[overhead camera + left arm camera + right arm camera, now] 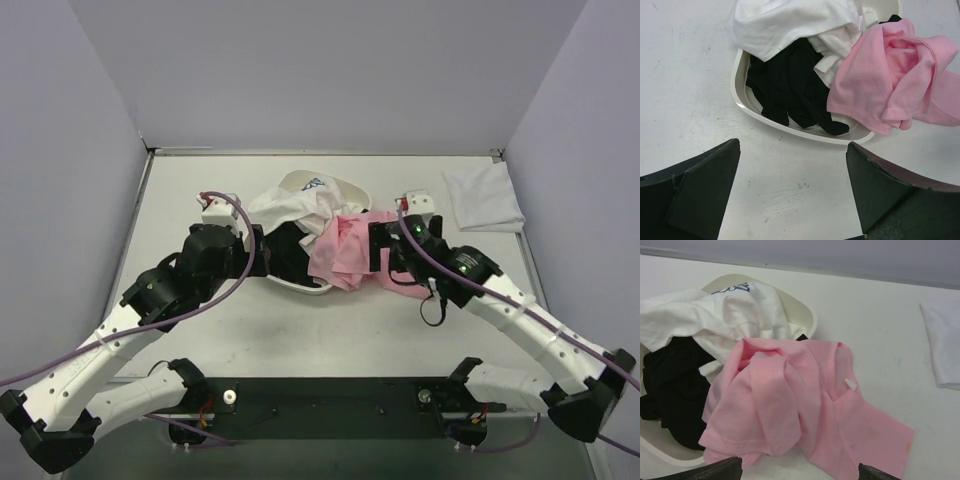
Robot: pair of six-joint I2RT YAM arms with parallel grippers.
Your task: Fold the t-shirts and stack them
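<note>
Where pale walls box it, white table, pink t-shirt spilling

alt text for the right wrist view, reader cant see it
A crumpled pink t-shirt spills from a white basin onto the table, with a printed white t-shirt and a black t-shirt heaped in the basin at left. Another white t-shirt lies flat at the right edge.

Bright, even overhead light (soft shadows only); 3 sharp views; white t-shirt perhaps overexposed.
</note>
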